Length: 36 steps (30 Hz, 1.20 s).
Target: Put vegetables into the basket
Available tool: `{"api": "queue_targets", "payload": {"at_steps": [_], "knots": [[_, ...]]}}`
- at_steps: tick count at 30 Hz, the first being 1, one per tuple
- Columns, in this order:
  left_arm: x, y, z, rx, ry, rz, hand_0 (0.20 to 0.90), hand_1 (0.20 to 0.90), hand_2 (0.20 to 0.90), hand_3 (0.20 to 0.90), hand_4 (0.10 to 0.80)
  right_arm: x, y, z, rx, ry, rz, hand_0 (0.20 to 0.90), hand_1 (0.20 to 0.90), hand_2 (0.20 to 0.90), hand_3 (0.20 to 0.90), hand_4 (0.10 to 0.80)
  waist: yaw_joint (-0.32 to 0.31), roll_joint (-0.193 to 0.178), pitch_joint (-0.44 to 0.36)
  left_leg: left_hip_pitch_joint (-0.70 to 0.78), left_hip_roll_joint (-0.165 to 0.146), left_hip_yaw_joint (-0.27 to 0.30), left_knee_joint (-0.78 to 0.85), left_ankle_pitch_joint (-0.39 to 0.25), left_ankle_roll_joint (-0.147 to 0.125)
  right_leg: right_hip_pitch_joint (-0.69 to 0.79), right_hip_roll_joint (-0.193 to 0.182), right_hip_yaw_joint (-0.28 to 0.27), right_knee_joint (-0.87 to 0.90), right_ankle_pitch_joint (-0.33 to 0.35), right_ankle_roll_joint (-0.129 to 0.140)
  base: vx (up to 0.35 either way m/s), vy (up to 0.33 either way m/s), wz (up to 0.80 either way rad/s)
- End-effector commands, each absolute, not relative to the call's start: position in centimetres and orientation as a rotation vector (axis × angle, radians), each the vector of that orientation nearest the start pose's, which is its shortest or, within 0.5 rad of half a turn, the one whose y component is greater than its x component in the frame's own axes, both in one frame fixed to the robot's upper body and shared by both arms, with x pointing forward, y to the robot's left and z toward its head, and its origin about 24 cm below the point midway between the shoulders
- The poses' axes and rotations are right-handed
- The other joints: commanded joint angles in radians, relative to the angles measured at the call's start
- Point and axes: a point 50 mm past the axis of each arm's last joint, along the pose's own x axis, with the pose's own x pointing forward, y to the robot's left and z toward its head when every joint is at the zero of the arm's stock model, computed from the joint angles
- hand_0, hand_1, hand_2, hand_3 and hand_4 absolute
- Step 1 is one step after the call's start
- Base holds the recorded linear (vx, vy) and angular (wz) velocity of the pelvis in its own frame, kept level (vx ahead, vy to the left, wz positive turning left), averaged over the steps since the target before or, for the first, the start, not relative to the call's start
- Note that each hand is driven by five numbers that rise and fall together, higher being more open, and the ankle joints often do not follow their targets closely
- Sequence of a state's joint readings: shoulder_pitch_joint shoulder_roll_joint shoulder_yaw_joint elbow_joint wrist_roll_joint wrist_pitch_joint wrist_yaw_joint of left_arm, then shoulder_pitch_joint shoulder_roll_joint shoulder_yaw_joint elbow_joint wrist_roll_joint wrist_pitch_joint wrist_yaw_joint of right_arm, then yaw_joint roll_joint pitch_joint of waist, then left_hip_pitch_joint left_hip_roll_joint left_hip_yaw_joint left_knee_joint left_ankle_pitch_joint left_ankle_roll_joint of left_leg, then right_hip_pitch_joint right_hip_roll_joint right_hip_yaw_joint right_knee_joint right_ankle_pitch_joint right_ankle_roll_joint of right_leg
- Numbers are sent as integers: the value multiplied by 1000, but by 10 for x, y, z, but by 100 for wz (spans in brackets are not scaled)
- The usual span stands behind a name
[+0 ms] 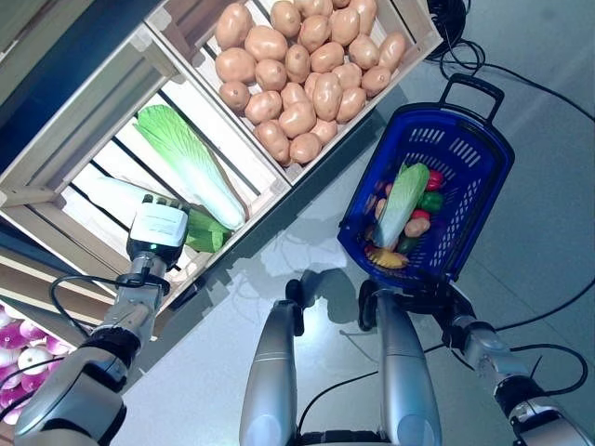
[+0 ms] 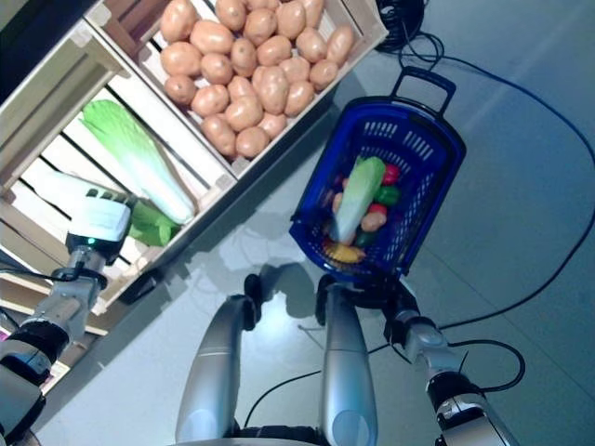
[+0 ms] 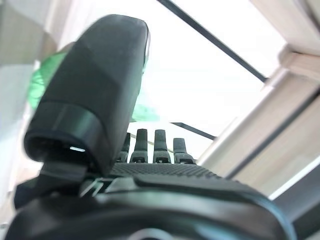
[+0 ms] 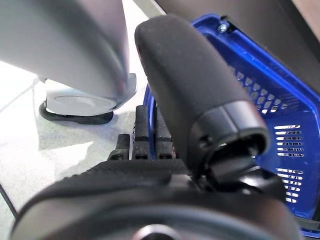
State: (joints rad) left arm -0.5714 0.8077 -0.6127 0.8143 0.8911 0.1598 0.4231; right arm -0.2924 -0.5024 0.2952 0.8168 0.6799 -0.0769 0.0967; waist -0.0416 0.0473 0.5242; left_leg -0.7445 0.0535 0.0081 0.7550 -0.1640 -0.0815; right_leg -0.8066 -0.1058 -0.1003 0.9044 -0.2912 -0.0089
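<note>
Now reaching | left hand in the crate, fingers straight, holding nothing, beside the cabbage | cabbage's long axis runs diagonally, leaves toward the back, stem toward the potatoes' crate | next, I judge: curl round it, carry to basket | right hand at basket rim, grip unclear

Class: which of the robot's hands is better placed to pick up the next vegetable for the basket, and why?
Left. The left hand is in the crate beside the cabbage; the right hand is at the blue basket's near rim.
</note>
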Motion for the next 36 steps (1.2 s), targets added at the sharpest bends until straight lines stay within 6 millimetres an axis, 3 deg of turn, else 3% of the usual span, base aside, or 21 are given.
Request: {"api": "queue_targets", "payload": {"at_steps": [1, 14, 15, 16, 17, 26, 31, 36], "knots": [[331, 330, 120, 2029, 26, 291, 900, 900, 900, 900, 800, 276, -259, -21, 67, 394, -62, 900, 900, 900, 900, 800, -16, -21, -4, -6, -45, 105, -12, 6, 59, 45, -17, 3, -110, 133, 47, 0, 0, 0], [338, 323, 133, 2030, -47, 266, 900, 900, 900, 900, 800, 273, -260, -23, 78, 386, -59, 900, 900, 900, 900, 800, -15, -30, -4, -17, -41, 100, -7, 2, 64, 33, -13, -3, -103, 134, 49, 0, 0, 0], [337, 324, 132, 2028, -47, 274, 820, 820, 820, 820, 747, 274, -259, -23, 79, 385, -59, 900, 900, 900, 900, 800, -15, -31, -4, -15, -42, 99, -9, 3, 64, 35, -12, -3, -105, 134, 48, 0, 0, 0], [337, 324, 132, 2025, -50, 276, 599, 599, 599, 599, 599, 274, -258, -22, 80, 385, -59, 900, 900, 900, 900, 800, -14, -31, -4, -14, -42, 99, -10, 4, 63, 36, -12, -4, -106, 134, 48, 0, 0, 0], [338, 324, 131, 2022, -48, 277, 300, 300, 300, 300, 400, 274, -259, -22, 80, 384, -59, 900, 900, 900, 900, 800, -15, -32, -4, -14, -42, 99, -10, 3, 63, 36, -12, -4, -106, 134, 48, 0, 0, 0], [338, 323, 130, 2015, -74, 337, 300, 300, 300, 300, 400, 275, -256, -24, 80, 387, -60, 900, 900, 900, 900, 800, -11, -35, -4, -9, -46, 97, -15, 7, 62, 41, -7, -5, -108, 137, 50, 0, 0, 0], [331, 336, 138, 1959, -93, 521, 300, 300, 300, 300, 400, 273, -254, -27, 79, 393, -53, 900, 900, 900, 900, 800, -9, -37, -4, 24, -50, 94, -30, 9, 60, 73, -8, -7, -123, 137, 54, 0, 0, 0], [325, 334, 135, 1912, -219, 555, 300, 300, 300, 300, 400, 269, -253, -31, 82, 395, -50, 900, 900, 900, 900, 800, -2, -39, -9, 88, -55, 89, -78, 23, 52, 137, -10, -12, -172, 148, 60, 0, 0, 0]]}}
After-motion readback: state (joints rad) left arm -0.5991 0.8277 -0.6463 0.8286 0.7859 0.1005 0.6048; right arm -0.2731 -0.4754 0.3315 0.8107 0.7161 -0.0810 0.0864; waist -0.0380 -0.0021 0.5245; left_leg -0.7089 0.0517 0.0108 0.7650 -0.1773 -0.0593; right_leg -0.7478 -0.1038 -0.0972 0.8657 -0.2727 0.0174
